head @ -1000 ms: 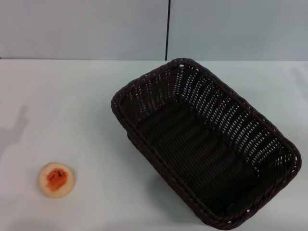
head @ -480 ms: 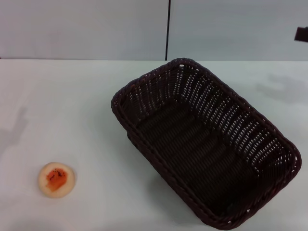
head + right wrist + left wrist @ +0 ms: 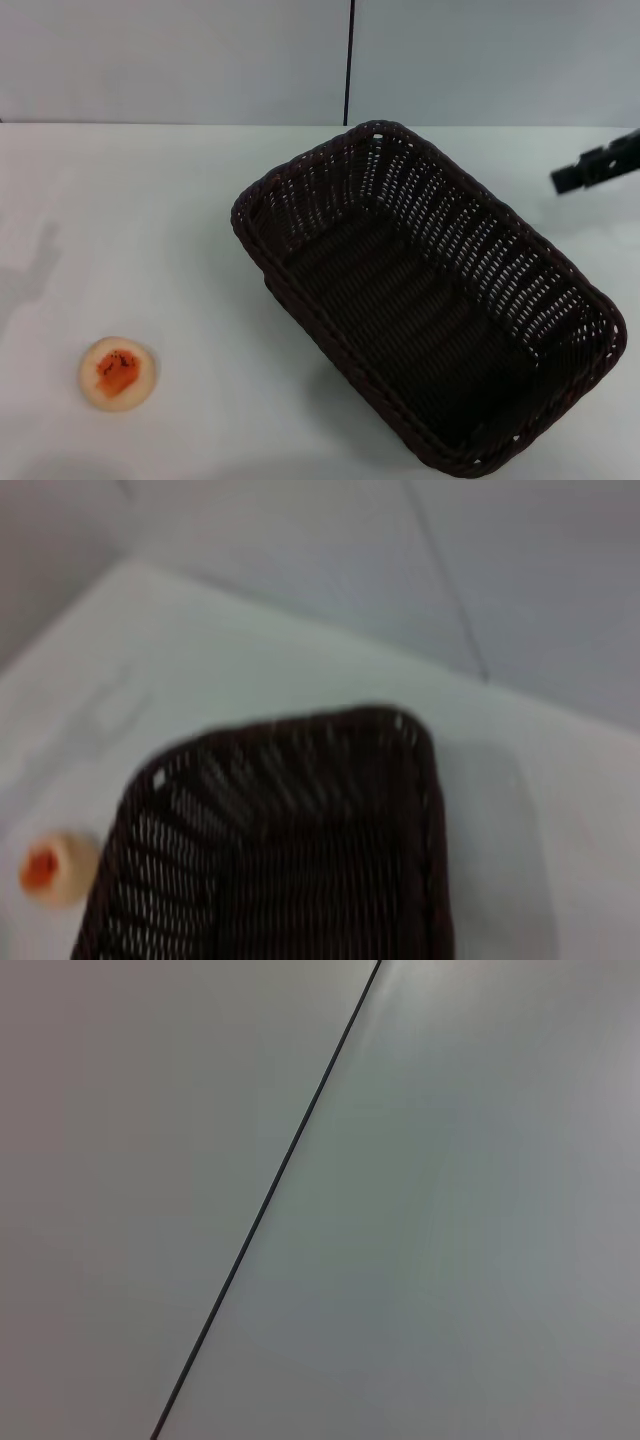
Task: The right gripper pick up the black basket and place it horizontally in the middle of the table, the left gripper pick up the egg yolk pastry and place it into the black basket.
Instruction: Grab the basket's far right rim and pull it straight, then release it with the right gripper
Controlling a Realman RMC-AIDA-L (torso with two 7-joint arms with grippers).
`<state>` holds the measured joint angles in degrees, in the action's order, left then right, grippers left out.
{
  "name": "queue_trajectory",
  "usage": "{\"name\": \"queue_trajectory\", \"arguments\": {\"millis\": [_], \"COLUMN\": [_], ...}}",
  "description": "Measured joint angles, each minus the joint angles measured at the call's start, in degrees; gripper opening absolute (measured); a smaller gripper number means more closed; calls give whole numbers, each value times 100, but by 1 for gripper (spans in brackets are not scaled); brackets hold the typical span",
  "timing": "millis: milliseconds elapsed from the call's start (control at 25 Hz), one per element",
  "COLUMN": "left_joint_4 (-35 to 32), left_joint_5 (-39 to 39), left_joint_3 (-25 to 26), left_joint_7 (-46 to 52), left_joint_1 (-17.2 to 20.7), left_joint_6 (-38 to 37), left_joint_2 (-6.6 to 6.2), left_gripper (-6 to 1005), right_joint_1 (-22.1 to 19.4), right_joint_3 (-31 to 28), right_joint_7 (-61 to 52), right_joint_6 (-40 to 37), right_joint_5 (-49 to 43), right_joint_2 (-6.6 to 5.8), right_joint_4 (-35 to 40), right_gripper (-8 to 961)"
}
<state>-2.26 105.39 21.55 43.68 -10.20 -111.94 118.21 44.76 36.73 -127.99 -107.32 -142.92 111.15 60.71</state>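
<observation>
On the table (image 3: 150, 220), black basket (image 3: 425, 290) diagonal, long axis far-left to near-right; right pincer (image 3: 598, 165) state indiscernible.

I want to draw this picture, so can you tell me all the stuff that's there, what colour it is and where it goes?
black basket: one, very dark brown-black, lying at a slant on the right half of the table, nothing in it.
egg yolk pastry: one, pale cream with an orange-red middle, near the front left of the table, well apart from the basket.
table: one, white, under both things.
wall: pale grey, behind the table, with a thin dark vertical line down it.
right gripper: one, black, just coming in at the right edge, above the table beyond the basket's right side, not touching it.
left gripper: not seen in any picture; its wrist camera shows only the wall.
</observation>
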Motion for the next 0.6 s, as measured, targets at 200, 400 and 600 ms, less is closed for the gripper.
{"name": "queue_trajectory", "arguments": {"millis": [200, 400, 600], "left_joint_4": [6, 25, 58], "left_joint_5": [0, 0, -1], "left_joint_3": [-4, -4, -4], "left_joint_7": [0, 0, 0], "left_joint_1": [9, 18, 19], "left_joint_6": [39, 49, 57], "left_joint_2": [0, 7, 8], "left_gripper": [814, 814, 814], "right_joint_1": [130, 202, 215], "right_joint_3": [729, 1166, 1472], "right_joint_7": [-180, -229, -237], "right_joint_6": [134, 348, 583], "right_joint_5": [-168, -205, -216], "right_joint_2": [44, 61, 105], "right_joint_4": [-181, -514, -812], "right_gripper": [750, 743, 736]}}
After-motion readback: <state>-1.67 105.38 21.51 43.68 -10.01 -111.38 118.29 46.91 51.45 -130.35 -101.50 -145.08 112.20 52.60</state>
